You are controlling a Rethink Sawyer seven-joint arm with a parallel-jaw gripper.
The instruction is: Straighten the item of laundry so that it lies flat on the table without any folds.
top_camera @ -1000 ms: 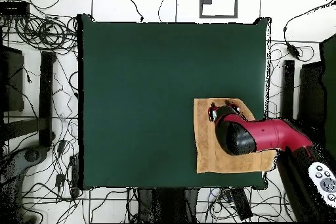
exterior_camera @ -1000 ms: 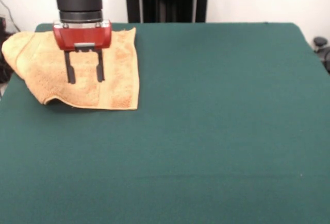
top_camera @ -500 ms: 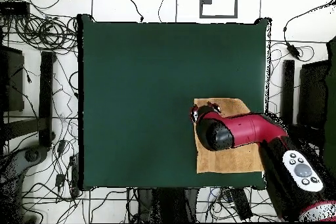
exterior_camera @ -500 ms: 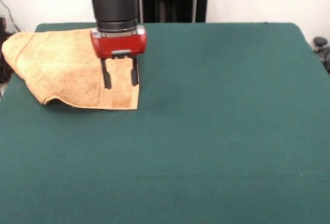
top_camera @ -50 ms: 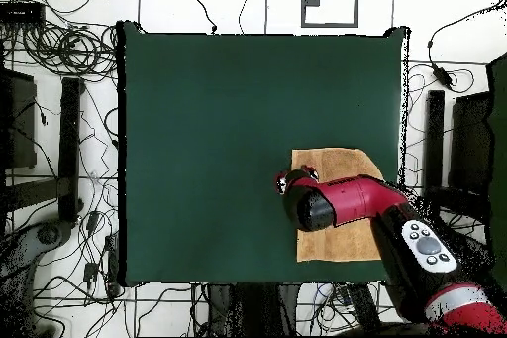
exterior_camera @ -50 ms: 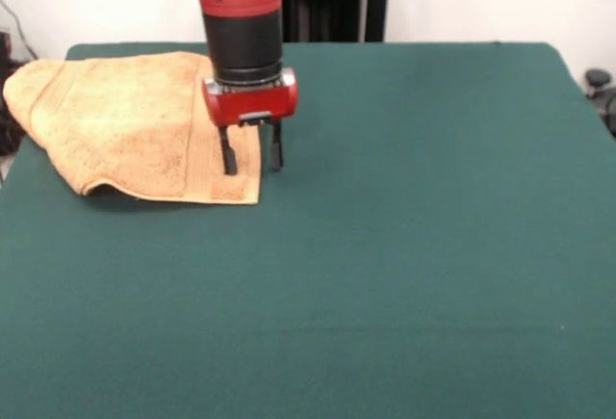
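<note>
Clearly I have not finished: the small orange-tan terry-cloth towel (exterior_camera @ -50 ms: pixel 135 130) lies at one corner of the dark green felt desk (exterior_camera @ -50 ms: pixel 404 246), one end bunched. My tool (exterior_camera @ -50 ms: pixel 251 162), prongs spread, straddles its hemmed edge.

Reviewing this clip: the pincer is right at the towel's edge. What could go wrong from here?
The open pincer straddles the towel's banded edge, one finger over cloth, one over bare table; closing may pinch only the hem or miss. The towel's far corner overhangs the table edge in the front view, so a sideways pull could bunch it or drag it off rather than flatten it.
</note>
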